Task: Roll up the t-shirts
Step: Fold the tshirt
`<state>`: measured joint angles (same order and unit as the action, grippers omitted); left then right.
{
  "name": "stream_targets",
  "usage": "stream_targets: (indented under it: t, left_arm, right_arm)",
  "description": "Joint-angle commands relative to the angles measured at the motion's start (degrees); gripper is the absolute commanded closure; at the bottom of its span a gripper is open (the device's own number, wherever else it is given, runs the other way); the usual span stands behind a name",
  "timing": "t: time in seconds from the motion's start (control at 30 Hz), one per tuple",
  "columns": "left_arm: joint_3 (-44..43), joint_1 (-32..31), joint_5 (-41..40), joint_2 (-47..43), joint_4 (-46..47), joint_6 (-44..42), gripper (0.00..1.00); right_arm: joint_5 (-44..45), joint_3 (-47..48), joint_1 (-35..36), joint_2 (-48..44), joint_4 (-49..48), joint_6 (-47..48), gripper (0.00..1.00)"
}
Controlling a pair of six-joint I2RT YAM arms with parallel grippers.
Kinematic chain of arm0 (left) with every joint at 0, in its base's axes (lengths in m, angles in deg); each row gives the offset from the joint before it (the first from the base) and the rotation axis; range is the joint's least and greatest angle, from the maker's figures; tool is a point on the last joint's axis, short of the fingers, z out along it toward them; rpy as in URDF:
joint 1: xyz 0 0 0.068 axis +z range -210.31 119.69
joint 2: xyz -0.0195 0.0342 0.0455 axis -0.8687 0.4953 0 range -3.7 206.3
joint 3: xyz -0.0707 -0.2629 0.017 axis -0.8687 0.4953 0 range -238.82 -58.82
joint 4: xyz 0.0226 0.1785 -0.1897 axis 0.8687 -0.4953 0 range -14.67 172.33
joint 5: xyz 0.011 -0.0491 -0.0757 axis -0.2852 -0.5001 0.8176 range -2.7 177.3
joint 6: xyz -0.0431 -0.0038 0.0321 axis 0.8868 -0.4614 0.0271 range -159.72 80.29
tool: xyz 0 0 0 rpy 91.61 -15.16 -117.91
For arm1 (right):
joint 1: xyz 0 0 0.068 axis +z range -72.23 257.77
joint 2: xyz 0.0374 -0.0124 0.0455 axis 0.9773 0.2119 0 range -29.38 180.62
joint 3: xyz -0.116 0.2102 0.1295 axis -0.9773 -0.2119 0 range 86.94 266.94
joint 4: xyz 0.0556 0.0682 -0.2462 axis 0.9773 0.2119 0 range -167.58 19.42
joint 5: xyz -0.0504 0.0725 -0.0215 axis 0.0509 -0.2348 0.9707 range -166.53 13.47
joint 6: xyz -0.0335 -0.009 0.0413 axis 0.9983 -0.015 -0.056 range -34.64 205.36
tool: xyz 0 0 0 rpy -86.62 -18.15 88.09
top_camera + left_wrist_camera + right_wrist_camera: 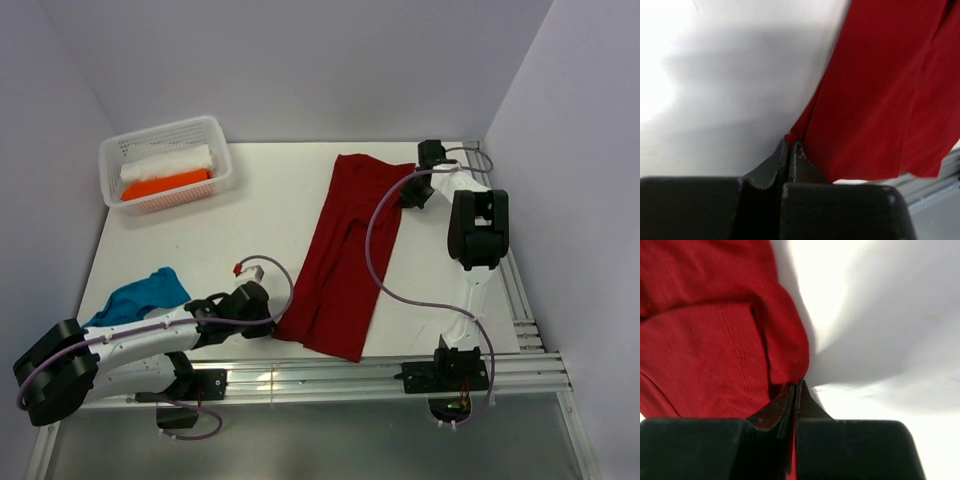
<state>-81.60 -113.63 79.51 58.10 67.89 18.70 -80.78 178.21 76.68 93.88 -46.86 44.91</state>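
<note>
A dark red t-shirt [345, 255] lies as a long folded strip down the middle of the white table [260, 215]. My left gripper [272, 322] is shut on its near left corner; in the left wrist view the red cloth [890, 95] is pinched at the tips of that gripper [790, 143]. My right gripper [408, 192] is shut on the shirt's far right edge, and the right wrist view shows a fold of the red shirt [715, 340] caught between the tips [797, 383]. A teal-blue t-shirt [140, 296] lies heaped at the near left.
A white perforated basket [222, 160] at the far left holds a white roll [165, 160] and an orange roll [165, 184]. Aluminium rails [330, 372] run along the table's near edge and right side. Purple cables loop above both arms.
</note>
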Motion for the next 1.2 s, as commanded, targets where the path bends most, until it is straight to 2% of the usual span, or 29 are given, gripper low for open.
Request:
stream_targets:
  t: [0.0, 0.3, 0.33, 0.4, 0.43, 0.53, 0.57, 0.6, 0.7, 0.73, 0.8, 0.83, 0.87, 0.9, 0.93, 1.03, 1.07, 1.1, 1.17]
  left_arm:
    - [2.7, -4.2, 0.1, -0.7, -1.6, 5.6, 1.0]
    - [1.0, -15.6, -3.5, 8.3, 0.7, 13.9, 0.98]
    - [0.3, -16.2, -4.0, 8.9, 0.3, 14.2, 0.94]
    - [-2.1, -17.5, -5.1, 11.1, -0.4, 14.3, 0.77]
    - [-2.8, -17.9, -5.3, 11.9, -0.9, 14.2, 0.6]
    - [-5.7, -19.5, -6.3, 14.1, -2.8, 14.5, 0.48]
    - [-7.4, -21.5, -7.2, 14.3, -5.1, 15.3, 0.41]
    - [-7.4, -21.6, -7.2, 14.3, -5.1, 15.3, 0.41]
    - [-8.0, -22.2, -8.2, 12.5, -8.6, 15.8, 0.36]
    - [-8.2, -22.2, -9.7, 11.8, -9.9, 15.8, 0.35]
    - [-10.2, -22.1, -11.8, 9.8, -14.4, 15.4, 0.3]
    - [-11.0, -22.0, -13.8, 9.2, -15.6, 15.1, 0.27]
    - [-11.7, -21.4, -14.5, 8.3, -16.8, 14.7, 0.26]
    - [-13.0, -20.8, -15.0, 7.7, -17.7, 13.1, 0.25]
    - [-13.4, -19.8, -15.0, 7.3, -17.6, 11.7, 0.25]
    - [-14.2, -12.9, -12.5, 4.7, -14.0, 4.4, 0.25]
    - [-14.8, -8.8, -10.9, 3.3, -12.9, 2.5, 0.25]
    - [-15.5, -6.8, -10.4, 2.7, -11.9, -1.2, 0.25]
    - [-18.8, -1.1, -9.6, 2.4, -10.1, -4.5, 0.25]
  right_arm:
    - [0.6, 6.0, 2.7, 2.8, 2.6, 2.8, 1.0]
    - [-1.4, 15.1, 4.6, 8.5, 4.3, 3.4, 1.0]
    - [-1.6, 17.3, 4.7, 9.2, 4.4, 3.5, 1.0]
    - [-1.7, 19.7, 5.3, 11.2, 5.7, 3.9, 1.0]
    - [-2.1, 22.1, 5.6, 12.0, 5.9, 4.0, 1.0]
    - [-3.3, 26.2, 6.0, 14.3, 6.1, 4.1, 1.0]
    - [-4.1, 28.9, 6.0, 15.5, 6.3, 4.0, 1.0]
    - [-4.1, 29.0, 6.0, 15.8, 6.2, 4.0, 1.0]
    - [-5.5, 31.2, 6.0, 15.8, 6.3, 4.1, 0.89]
    - [-5.8, 31.2, 6.0, 15.3, 6.0, 4.3, 0.78]
    - [-5.2, 30.2, 5.9, 12.8, 5.4, 4.8, 0.63]
    - [-5.1, 28.5, 6.0, 11.6, 5.1, 5.1, 0.59]
    - [-4.5, 27.5, 6.0, 10.3, 4.9, 5.5, 0.57]
    - [-3.1, 26.4, 5.9, 7.6, 4.9, 6.0, 0.44]
    - [-2.6, 23.7, 6.0, 6.0, 4.5, 6.3, 0.43]
    - [-1.1, 16.9, 5.8, -0.8, 3.6, 7.9, 0.42]
    - [-1.1, 14.3, 5.9, -3.0, 2.9, 8.4, 0.42]
    - [-1.2, 11.4, 6.0, -7.7, 0.7, 8.7, 0.44]
    - [-4.4, 2.0, 6.2, -12.5, -2.6, 9.8, 0.47]
